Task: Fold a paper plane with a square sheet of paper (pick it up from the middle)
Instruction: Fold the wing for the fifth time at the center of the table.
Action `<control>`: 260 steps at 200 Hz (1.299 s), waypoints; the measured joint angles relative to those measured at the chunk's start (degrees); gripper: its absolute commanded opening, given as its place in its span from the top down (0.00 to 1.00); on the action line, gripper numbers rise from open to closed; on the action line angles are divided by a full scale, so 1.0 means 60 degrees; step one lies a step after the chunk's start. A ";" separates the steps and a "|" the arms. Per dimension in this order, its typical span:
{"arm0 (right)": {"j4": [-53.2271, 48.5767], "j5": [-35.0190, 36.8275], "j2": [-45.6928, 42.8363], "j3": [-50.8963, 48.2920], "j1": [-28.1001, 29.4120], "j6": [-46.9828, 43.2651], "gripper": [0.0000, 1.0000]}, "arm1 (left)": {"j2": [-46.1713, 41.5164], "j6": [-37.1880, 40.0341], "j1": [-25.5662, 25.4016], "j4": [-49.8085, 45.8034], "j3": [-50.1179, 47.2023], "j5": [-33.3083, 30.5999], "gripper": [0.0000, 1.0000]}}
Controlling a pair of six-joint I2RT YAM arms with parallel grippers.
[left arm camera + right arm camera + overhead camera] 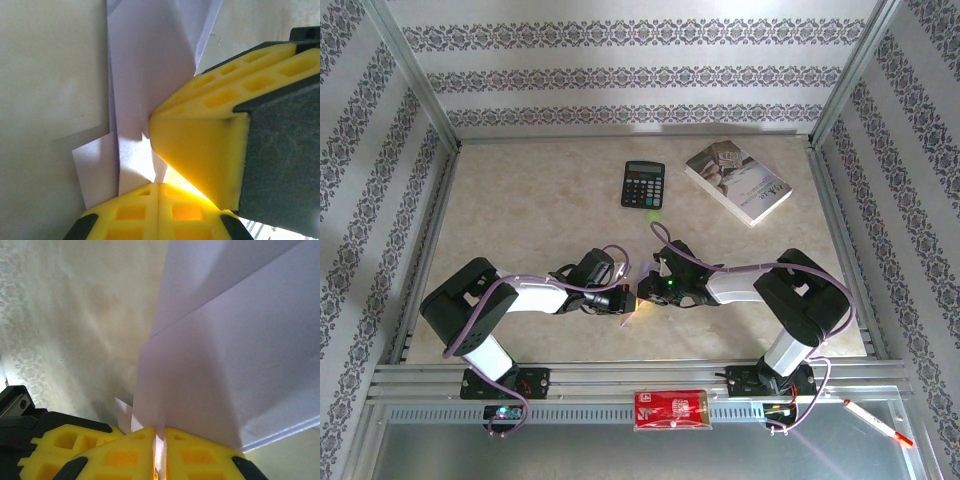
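Top view: the left gripper [623, 298] and right gripper [652, 290] meet nose to nose near the front of the table [520, 200], well apart from the calculator [643, 184]. Left wrist: my left jaws are pressed together, pinching the lower edge of the folded lilac paper [145, 75], and the right fingers [200, 145] butt against it from the side. Right wrist: the right jaws are closing on the paper's edge, with creased layers fanning up from them.
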 measured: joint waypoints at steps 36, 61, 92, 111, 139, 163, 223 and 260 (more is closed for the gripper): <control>0.0157 -0.0095 0.0000 -0.0138 -0.0237 0.0007 0.88 | 0.0000 0.0004 0.0000 -0.0007 0.0000 -0.0004 1.00; 0.0149 -0.0495 0.0102 -0.0135 -0.0517 -0.0124 0.88 | 0.0000 0.0004 0.0000 -0.0004 -0.0004 -0.0004 1.00; -0.0215 -0.0984 0.0226 0.0051 -0.1053 -0.0535 0.88 | 0.0000 0.0015 0.0000 -0.0011 -0.0004 -0.0004 1.00; -0.0557 -0.1173 0.0295 0.0229 -0.1472 -0.0816 0.88 | 0.0000 0.0044 0.0000 -0.0011 -0.0004 0.0000 1.00; -0.1166 -0.1432 0.0481 0.0594 -0.2157 -0.1169 0.88 | 0.0000 0.0058 0.0000 -0.0011 -0.0004 0.0000 1.00; -0.1636 -0.1534 0.0648 0.0936 -0.2783 -0.1384 0.89 | -0.0004 0.0080 0.0000 -0.0015 -0.0004 0.0004 1.00; -0.2521 -0.0459 0.0226 0.1439 -0.4546 -0.2113 0.83 | -0.0459 -0.0237 -0.0011 -0.0426 0.0047 0.0022 0.73; -0.2903 0.0889 -0.2393 0.0827 -0.2798 -0.2324 0.61 | -0.2597 -0.0652 0.0189 -0.0426 -0.0007 -0.0342 0.57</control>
